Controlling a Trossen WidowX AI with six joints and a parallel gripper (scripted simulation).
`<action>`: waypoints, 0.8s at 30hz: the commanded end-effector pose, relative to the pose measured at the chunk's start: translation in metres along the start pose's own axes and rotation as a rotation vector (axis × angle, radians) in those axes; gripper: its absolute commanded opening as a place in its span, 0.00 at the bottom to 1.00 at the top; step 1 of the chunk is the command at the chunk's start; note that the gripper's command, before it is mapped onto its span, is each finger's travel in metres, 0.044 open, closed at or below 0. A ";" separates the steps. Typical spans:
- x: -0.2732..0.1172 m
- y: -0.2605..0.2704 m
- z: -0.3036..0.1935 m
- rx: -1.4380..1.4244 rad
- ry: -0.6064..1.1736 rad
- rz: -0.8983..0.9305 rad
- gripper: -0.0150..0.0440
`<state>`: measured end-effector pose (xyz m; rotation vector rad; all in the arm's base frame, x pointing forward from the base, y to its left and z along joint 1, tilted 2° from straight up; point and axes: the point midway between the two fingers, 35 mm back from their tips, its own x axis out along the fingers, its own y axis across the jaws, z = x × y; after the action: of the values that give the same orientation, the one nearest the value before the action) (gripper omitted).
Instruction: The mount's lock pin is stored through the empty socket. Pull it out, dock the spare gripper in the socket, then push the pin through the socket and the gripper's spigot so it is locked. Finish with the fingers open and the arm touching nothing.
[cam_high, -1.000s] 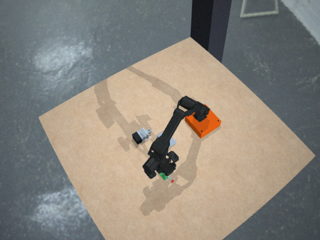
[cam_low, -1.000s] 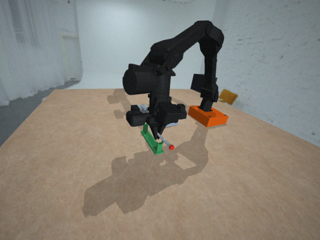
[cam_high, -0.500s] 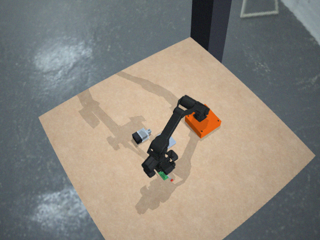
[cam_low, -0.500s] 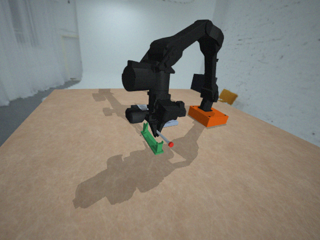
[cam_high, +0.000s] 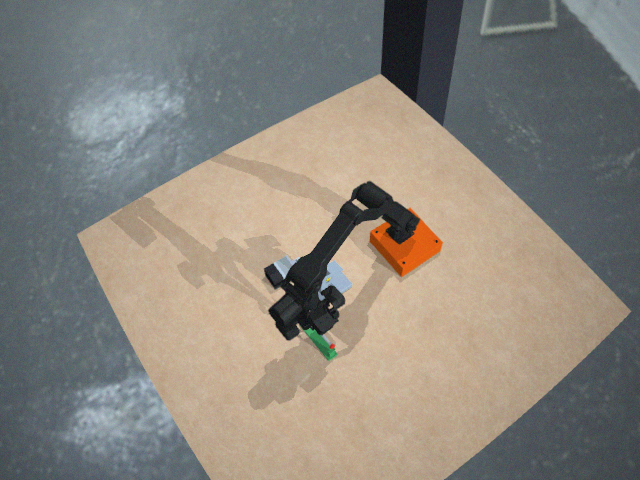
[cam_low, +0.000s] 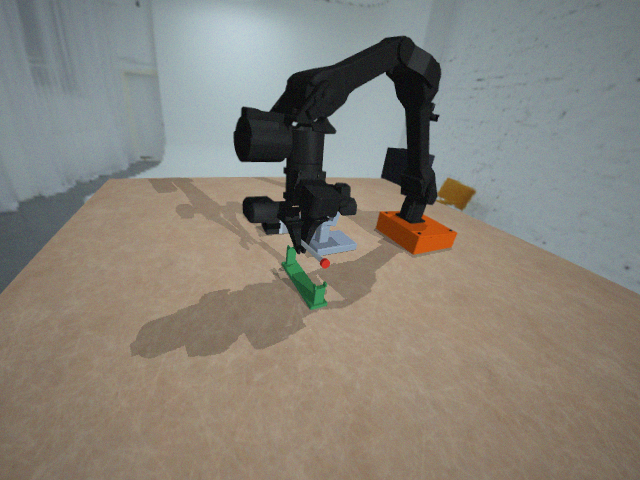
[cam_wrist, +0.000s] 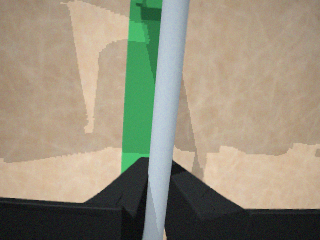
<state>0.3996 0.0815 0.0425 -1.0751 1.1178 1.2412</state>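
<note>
Fingers (cam_low: 300, 242) nearly closed; pin (cam_low: 313, 251) (cam_wrist: 168, 100) pinched between.

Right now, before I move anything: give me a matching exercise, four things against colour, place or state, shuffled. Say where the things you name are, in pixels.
1. lock pin (cam_high: 332, 346) (cam_low: 324, 262) (cam_wrist: 169, 100)
2. two-post cradle (cam_high: 321, 346) (cam_low: 299, 279) (cam_wrist: 139, 100)
3. mount (cam_high: 339, 279) (cam_low: 338, 243)
4. arm's base block (cam_high: 402, 269) (cam_low: 416, 245)

A. orange
B. pale blue-grey, flat foot on the table (cam_high: 465, 361) (cam_low: 361, 387) (cam_wrist: 250, 90)
C. between the gripper's fingers (cam_low: 299, 250)
D. green

Pairs: 1-C, 2-D, 3-B, 4-A

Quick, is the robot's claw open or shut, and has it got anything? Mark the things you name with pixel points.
Claw (cam_high: 309, 330) (cam_low: 300, 251) (cam_wrist: 154, 167): closed, holding the gray pin (cam_low: 314, 253) (cam_wrist: 169, 100) with the red end (cam_high: 332, 346) (cam_low: 324, 263).
</note>
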 end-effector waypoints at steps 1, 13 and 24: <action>-0.002 0.002 -0.008 -0.004 0.001 0.006 0.25; 0.014 0.002 -0.010 -0.004 0.000 0.000 0.25; 0.029 0.002 -0.012 -0.004 -0.001 -0.006 0.25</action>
<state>0.3980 0.0738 0.0182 -1.0782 1.1101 1.2355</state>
